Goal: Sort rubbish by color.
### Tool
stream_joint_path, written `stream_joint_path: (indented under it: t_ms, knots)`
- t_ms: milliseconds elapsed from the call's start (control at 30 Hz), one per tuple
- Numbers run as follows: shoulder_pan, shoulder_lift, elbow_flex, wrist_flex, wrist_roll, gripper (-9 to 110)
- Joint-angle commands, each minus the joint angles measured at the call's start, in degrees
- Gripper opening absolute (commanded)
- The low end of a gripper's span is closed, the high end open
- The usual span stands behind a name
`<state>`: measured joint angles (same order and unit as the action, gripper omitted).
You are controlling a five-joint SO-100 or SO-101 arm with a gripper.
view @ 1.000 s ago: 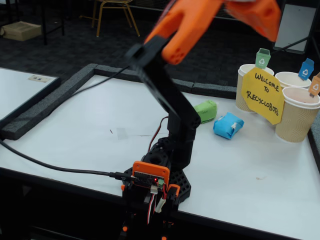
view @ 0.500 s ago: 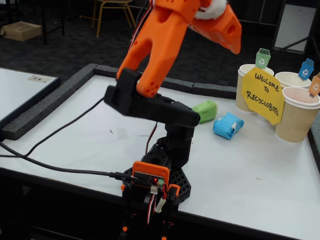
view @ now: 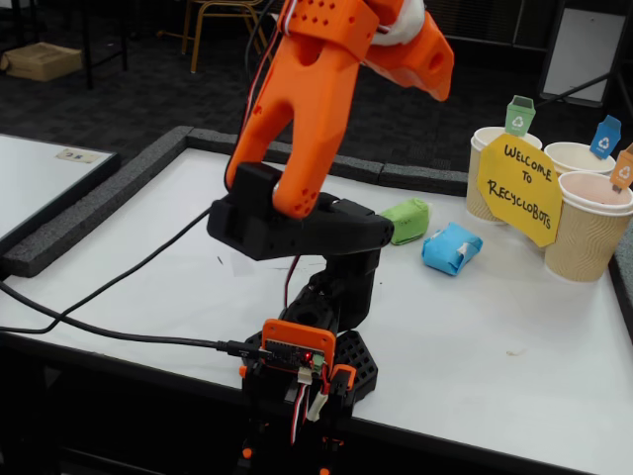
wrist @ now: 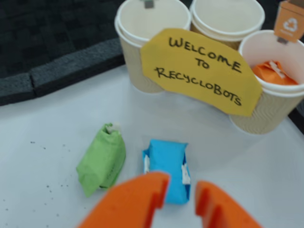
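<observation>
In the wrist view a green lump (wrist: 102, 159) and a blue lump (wrist: 166, 166) of rubbish lie side by side on the white table. An orange lump (wrist: 273, 73) sits inside the right-hand paper cup (wrist: 266, 114). My gripper (wrist: 182, 184) enters from the bottom edge, held above and just short of the blue lump. Its orange fingers (wrist: 137, 199) stand apart with nothing between them. The fixed view shows the green lump (view: 408, 219) and blue lump (view: 451, 247) beyond my arm (view: 297, 129), which is raised high above the table.
Three ribbed paper cups stand behind the yellow sign (wrist: 199, 71): a left cup (wrist: 137, 71), a middle cup (wrist: 227, 19) and the right one. A dark foam border (view: 109, 193) rims the table. A black cable (view: 99, 327) runs to the arm's base (view: 307, 361).
The arm has folded: its black lower link dropped from steep to nearly level, and the orange upper part swung left and back over the base. The lumps have stayed put.
</observation>
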<state>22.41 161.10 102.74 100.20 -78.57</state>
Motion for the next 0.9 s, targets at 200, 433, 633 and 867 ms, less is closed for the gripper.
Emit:
stream_joint_path:
  t_ms: [200, 433, 633, 867]
  knots:
    - [-1.3, -0.8, -1.8, -11.5, 0.8, 0]
    - [-1.4, -2.4, -1.8, -12.2, 0.8, 0]
    - [-0.7, -5.5, -1.1, -11.9, 0.8, 0]
    - [0.9, -13.3, 6.2, -12.1, 0.8, 0]
